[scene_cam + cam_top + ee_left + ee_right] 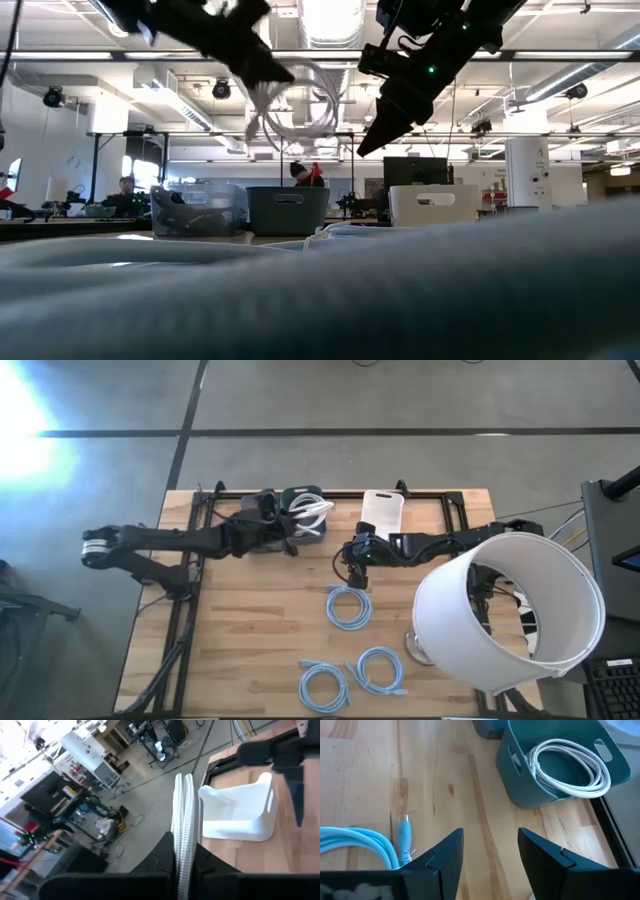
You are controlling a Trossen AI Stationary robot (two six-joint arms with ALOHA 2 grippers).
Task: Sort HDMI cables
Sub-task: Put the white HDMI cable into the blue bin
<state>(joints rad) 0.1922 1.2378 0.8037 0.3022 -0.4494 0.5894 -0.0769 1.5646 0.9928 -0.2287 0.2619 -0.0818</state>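
You get strong glare at the high view's upper left on the floor [30, 420]. Ceiling lights [335, 20] backlight the low view; its foreground is a blurred, out-of-focus mass.

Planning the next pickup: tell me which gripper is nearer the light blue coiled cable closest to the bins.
Right. The right gripper hangs open just above the light blue coiled cable; the left gripper is off over the teal bin, shut on a white cable coil.
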